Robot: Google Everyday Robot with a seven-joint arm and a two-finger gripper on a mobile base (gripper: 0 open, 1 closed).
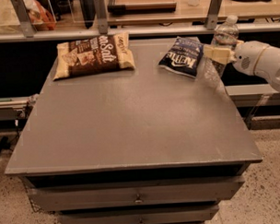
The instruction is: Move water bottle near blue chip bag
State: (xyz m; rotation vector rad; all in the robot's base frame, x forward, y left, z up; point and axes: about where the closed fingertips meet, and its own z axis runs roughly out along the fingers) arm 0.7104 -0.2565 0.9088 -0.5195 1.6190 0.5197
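Reaching in from the right edge of the camera view, the gripper [212, 53] is seen opening around the water bottle [225, 36], its tan fingers [221, 54] beside the clear body below the label. The bottle is over the far right corner of the grey table [131, 118], leaning a little, with the white cap above the gripper and the base below it; whether the base touches the tabletop cannot be told. The blue chip bag [182, 57] is laid flat just beside the gripper, toward the middle of the table, close to the bottle. Much farther from the gripper, across the same far edge, a tan and brown chip bag [93, 54] is laid. Behind the gripper, the white arm [262, 61] is seen running off the frame.
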